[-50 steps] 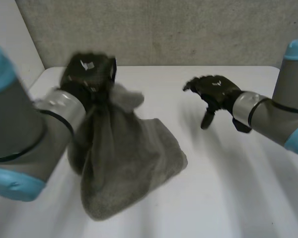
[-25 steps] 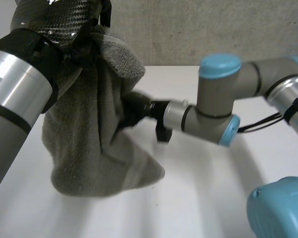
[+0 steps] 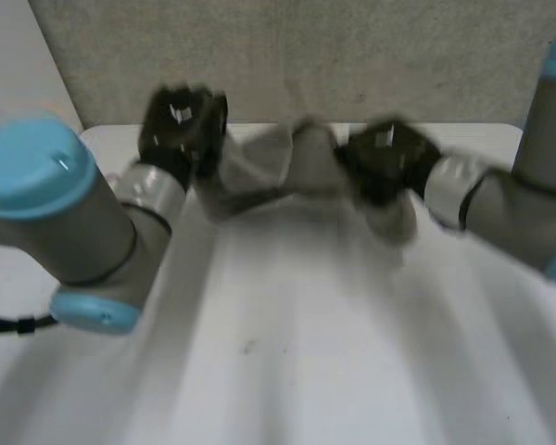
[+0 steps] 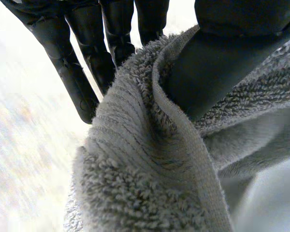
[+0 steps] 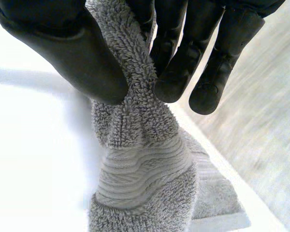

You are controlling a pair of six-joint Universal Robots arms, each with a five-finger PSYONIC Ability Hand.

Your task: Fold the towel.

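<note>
A grey towel [image 3: 287, 167] hangs stretched between my two hands above the far part of the white table [image 3: 306, 352]. My left hand [image 3: 181, 125] holds one end. In the left wrist view its thumb [image 4: 222, 63] presses the towel's hemmed edge [image 4: 183, 145] against the fingers [image 4: 87, 63]. My right hand [image 3: 385, 158] holds the other end. The right wrist view has its thumb [image 5: 77, 53] and fingers [image 5: 179, 63] pinching a bunched edge of towel [image 5: 135, 140], the rest hanging below.
A grey wall [image 3: 352, 56] runs behind the table's far edge. Both arms reach forward along the table's left and right sides.
The right hand went from open and apart to gripping the towel. Both hands have moved apart and toward the far edge, pulling the towel from a hanging bundle into a span.
</note>
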